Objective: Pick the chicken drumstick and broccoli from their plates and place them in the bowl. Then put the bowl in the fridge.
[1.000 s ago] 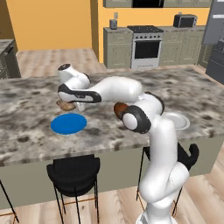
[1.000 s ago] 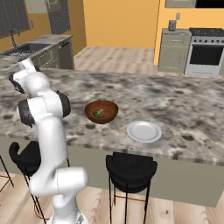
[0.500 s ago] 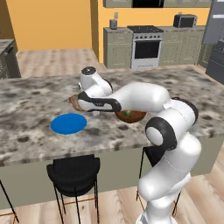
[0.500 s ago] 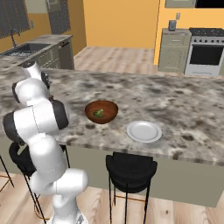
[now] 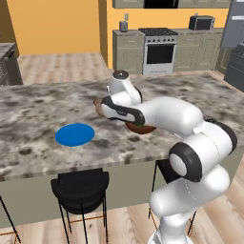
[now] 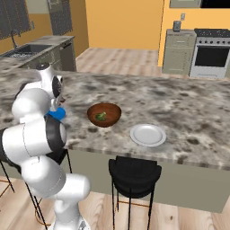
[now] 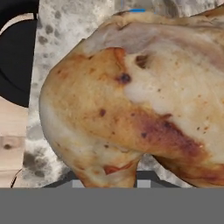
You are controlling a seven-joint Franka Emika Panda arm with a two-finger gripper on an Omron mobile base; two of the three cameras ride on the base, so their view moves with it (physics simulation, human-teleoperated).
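Note:
The golden-tan chicken drumstick (image 7: pixel 131 100) sits right in front of the hand camera, with my gripper (image 7: pixel 109 180) shut on it. In the left base view the gripper (image 5: pixel 101 107) carries the drumstick (image 5: pixel 97 106) above the counter, between the blue plate (image 5: pixel 75 135) and the brown bowl (image 5: pixel 141 128), which the arm partly covers. The bowl (image 6: pixel 104 114) holds the green broccoli (image 6: pixel 101 116). A pale plate (image 6: pixel 148 134) lies bare to the right of the bowl. A sliver of the blue plate (image 6: pixel 57 114) shows beside the arm. The grey fridge (image 5: pixel 237 28) stands far back right.
The granite island counter (image 5: pixel 28 109) runs across both base views. Black stools (image 5: pixel 81 190) (image 6: pixel 134 173) stand at its near edge. A stove (image 5: pixel 159 47) and cupboards line the back wall, and a sink (image 6: pixel 27 50) sits at the far left.
The arm has swung right from over the blue plate toward the bowl, carrying the drumstick. The jaws stay shut on it.

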